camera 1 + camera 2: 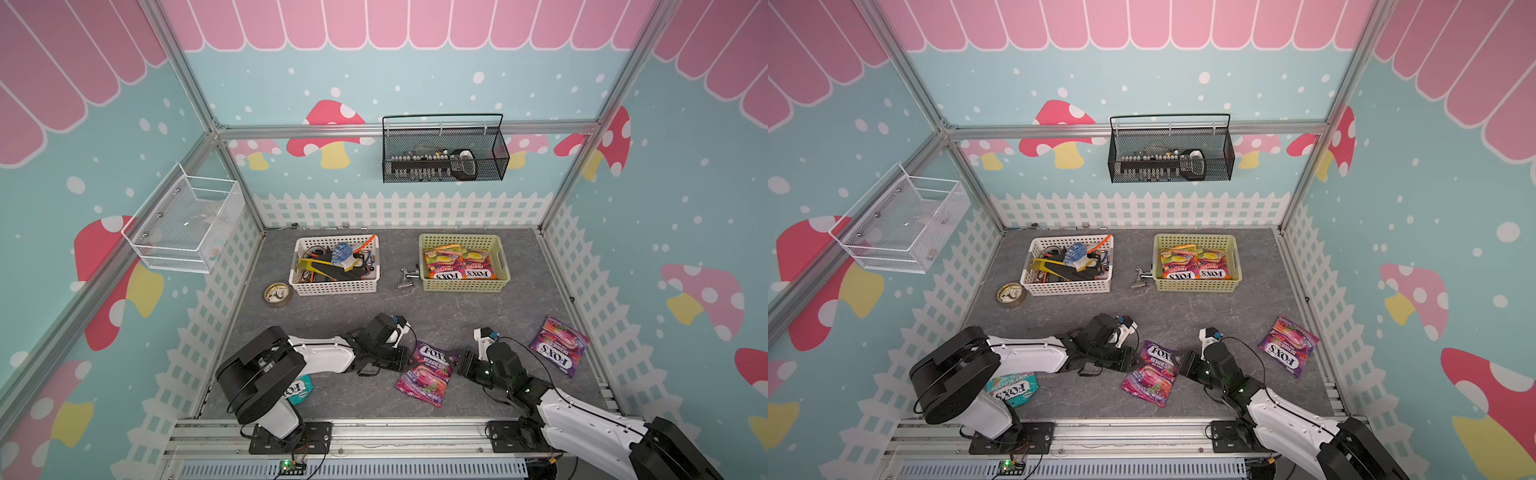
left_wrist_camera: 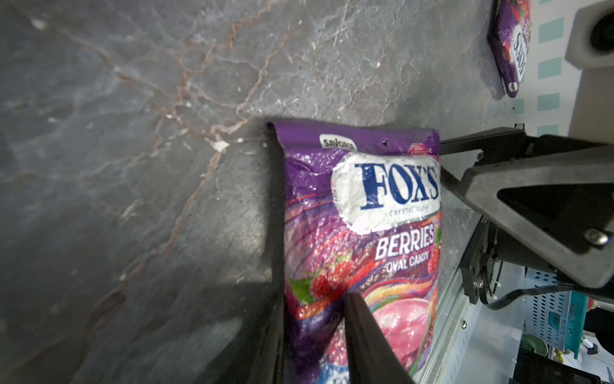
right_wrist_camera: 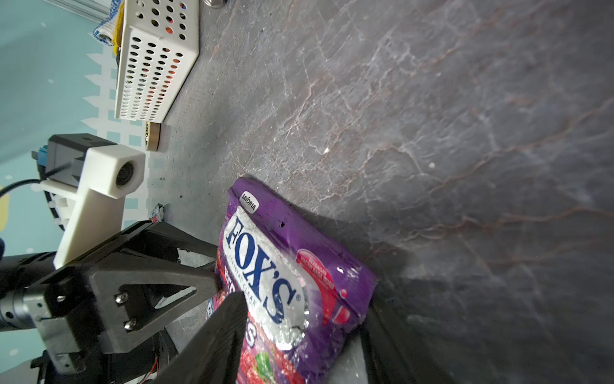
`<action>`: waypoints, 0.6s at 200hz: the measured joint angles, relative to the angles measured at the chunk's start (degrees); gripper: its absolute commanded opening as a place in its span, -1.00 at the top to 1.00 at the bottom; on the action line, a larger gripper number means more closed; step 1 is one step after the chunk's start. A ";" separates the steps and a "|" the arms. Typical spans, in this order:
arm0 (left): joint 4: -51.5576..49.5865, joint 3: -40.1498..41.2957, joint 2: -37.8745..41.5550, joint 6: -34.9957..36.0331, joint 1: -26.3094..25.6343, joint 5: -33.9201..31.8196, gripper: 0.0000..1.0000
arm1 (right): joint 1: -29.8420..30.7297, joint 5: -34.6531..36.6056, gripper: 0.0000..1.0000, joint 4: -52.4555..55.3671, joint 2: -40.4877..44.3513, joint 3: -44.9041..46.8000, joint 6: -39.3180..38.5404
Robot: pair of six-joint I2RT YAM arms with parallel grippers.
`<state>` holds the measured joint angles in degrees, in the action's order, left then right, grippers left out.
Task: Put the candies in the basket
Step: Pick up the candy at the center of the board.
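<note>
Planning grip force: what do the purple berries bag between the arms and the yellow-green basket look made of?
Purple FOX'S berries bag: likely thin glossy plastic film; crinkles, glare. Pale yellow-green perforated basket: probably matte moulded plastic; even hole rows.

SAVORIA, FOX'S, BERRIES OVAL CANDY — purple bag (image 2: 362, 232); MINT BLOSSOM — teal bag (image 1: 1013, 388).

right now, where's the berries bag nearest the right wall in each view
Both top views: the right bag lies flat at lower right, to the right of the middle bag.
Left wrist: the right bag is beyond the middle bag, cut off by the frame edge.
Right wrist: not in it.
Landmark: the middle bag, seen in all four views.
</note>
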<state>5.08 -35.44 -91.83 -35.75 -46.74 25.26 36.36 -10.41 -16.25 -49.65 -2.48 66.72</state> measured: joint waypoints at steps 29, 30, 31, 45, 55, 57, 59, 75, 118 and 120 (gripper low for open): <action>0.15 0.07 0.00 -0.02 0.00 -0.02 0.30 | 0.00 -1.20 0.05 -0.72 -0.15 0.28 -1.53; 0.15 0.07 0.00 0.00 0.00 -0.02 0.30 | 0.00 -1.22 0.05 -0.79 -0.15 0.28 -1.51; 0.15 0.07 0.00 0.00 0.00 -0.02 0.30 | 0.00 -1.29 0.06 -0.94 -0.22 0.31 -1.55; 0.15 0.07 0.00 -0.02 0.00 -0.07 0.30 | -0.02 -2.25 0.20 -2.45 -1.14 0.44 -2.05; 0.17 0.07 0.02 -0.02 0.00 -0.15 0.30 | 0.00 -2.95 0.31 -4.04 -2.14 0.48 -2.38; 0.17 0.07 0.02 -0.02 0.00 -0.17 0.30 | -0.04 -3.04 0.34 -4.31 -2.34 0.48 -2.34; 0.17 0.07 0.02 -0.02 0.00 -0.17 0.30 | -0.04 -3.19 0.37 -4.55 -2.51 0.48 -2.60; 0.17 0.07 0.07 -0.02 0.00 -0.22 0.30 | -0.02 -4.42 0.61 -6.69 -3.98 0.39 -3.34; -0.22 0.55 1.33 -0.20 0.00 -1.57 0.21 | 0.00 -5.49 1.00 -5.62 -1.79 -2.34 -6.71; -0.31 0.59 1.53 -0.15 0.02 -1.70 0.20 | 0.02 -5.46 1.00 -5.25 -1.46 -2.71 -6.93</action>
<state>4.78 -34.85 -90.30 -35.90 -46.72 23.55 36.38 -15.88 -21.50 -51.11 -5.19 59.79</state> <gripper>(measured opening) 0.376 0.084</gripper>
